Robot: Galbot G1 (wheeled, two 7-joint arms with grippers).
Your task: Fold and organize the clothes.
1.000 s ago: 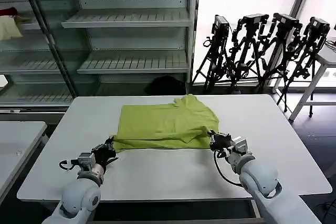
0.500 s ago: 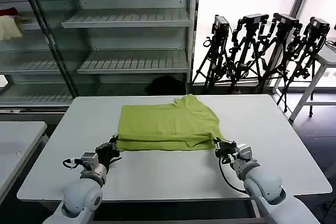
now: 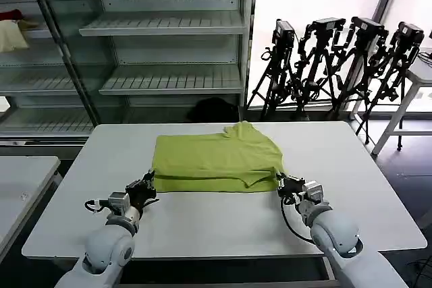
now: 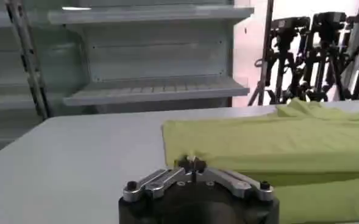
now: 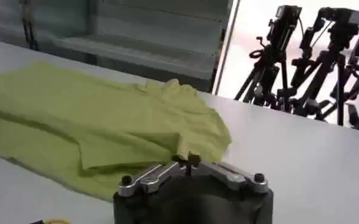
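Your left end effector (image 3: pixel 144 189) and right end effector (image 3: pixel 284 185), each pinched narrow on a near corner of the lime T-shirt (image 3: pixel 216 160), have dragged the folded hem nearer along the counter (image 3: pixel 351 160), smoothing it.

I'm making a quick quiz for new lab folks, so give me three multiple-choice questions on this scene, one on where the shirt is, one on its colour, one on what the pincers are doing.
1. Where does the T-shirt lie?
A. On a shelf
B. On the white table
C. On the floor

2. What colour is the T-shirt?
A. Lime yellow-green
B. Navy blue
C. Red

3. What state are the two pincers in?
A. Both wide open, raised high
B. Both shut, each at a near corner of the T-shirt
C. One parked off the table

Answers:
1. B, it is spread folded on the tabletop.
2. A, every view shows lime cloth.
3. B, the left pincer and right pincer sit low at the near corners, fingertips pinched on the cloth's edge.
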